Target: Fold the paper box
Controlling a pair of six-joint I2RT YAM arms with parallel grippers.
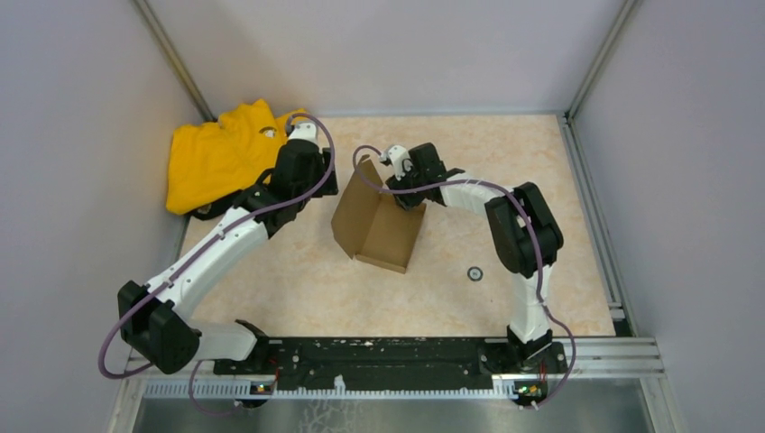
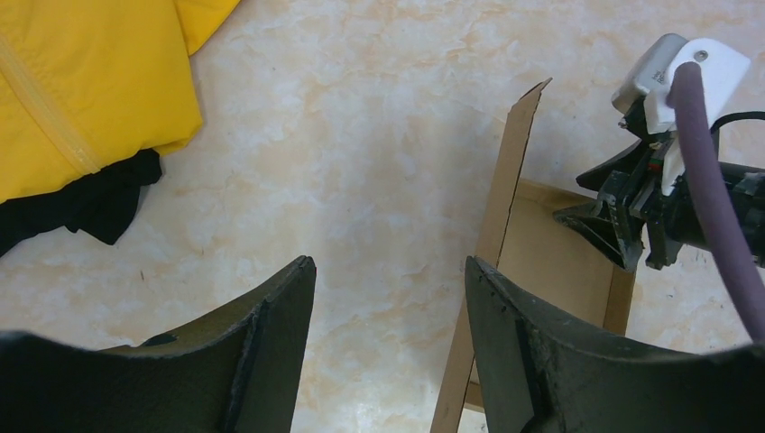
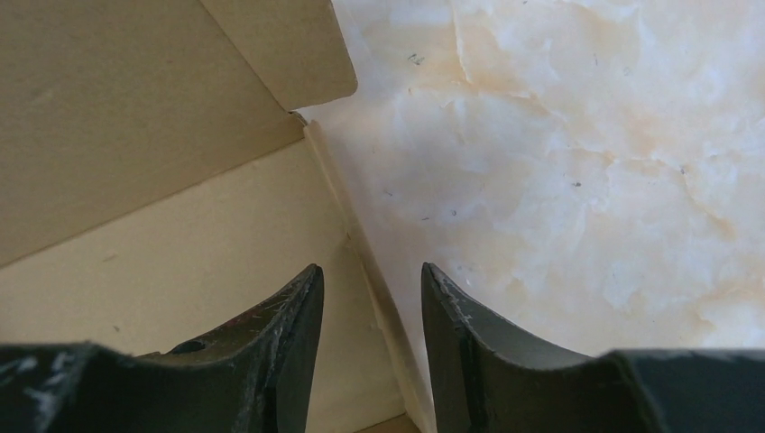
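The paper box [image 1: 383, 230] has one panel raised and its flaps still unfolded; the right gripper [image 3: 370, 268] straddles its side edge, half-parted and unclamped, while the left gripper [image 2: 390, 263] gapes empty.

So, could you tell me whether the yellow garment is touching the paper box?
Apart. The left wrist view shows bare table between the yellow garment and the paper box.

I find no writing, label, brand or number that I can read on any of my feeds. The box [image 1: 379, 225] shows only plain brown card, the yellow cloth [image 1: 221, 153] carries nothing legible, and the small ring [image 1: 474, 273] is too tiny to tell.
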